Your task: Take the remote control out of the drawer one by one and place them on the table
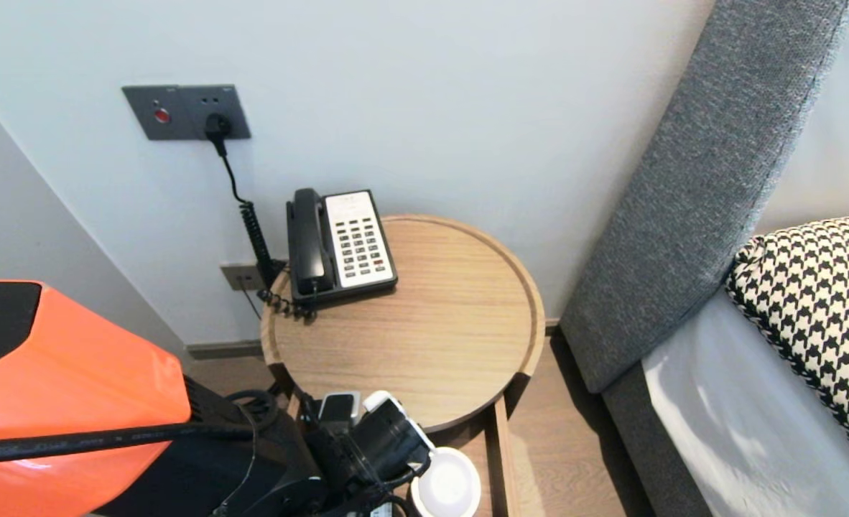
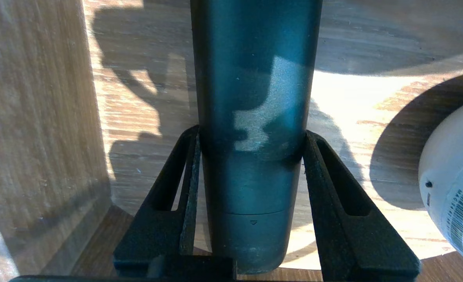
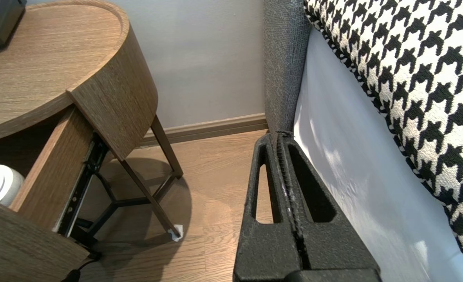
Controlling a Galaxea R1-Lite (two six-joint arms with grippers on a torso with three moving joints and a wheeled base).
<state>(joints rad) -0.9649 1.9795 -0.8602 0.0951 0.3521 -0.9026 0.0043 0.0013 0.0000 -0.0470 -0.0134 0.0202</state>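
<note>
The left gripper [image 2: 251,135] had its fingers [image 2: 186,168] pressed against both sides of a dark teal cylinder [image 2: 255,78], holding it at a narrow spread. The cylinder sat between them inside the open drawer [image 2: 353,98], below the near edge of the round wooden table [image 1: 439,337]. Whether the cylinder rested on the drawer's bottom or hung just above it could not be told. Just to its right in the drawer, apart from it, lay a white round device [image 2: 454,188] with a barcode label, and the drawer's wooden side wall [image 2: 31,117] stood close on the left. On the far left of the table, against the wall, sat a black and white telephone [image 1: 342,244], its coiled cord running up to a grey wall socket [image 1: 187,111]. The right gripper [image 3: 279,135] hung idle to the right of the table, its fingers [image 3: 263,172] pressed together with nothing between them, over the wooden floor [image 3: 212,168] and beside the bed [image 3: 353,176], where a houndstooth pillow [image 1: 819,287] lay near the grey headboard [image 1: 690,201].
</note>
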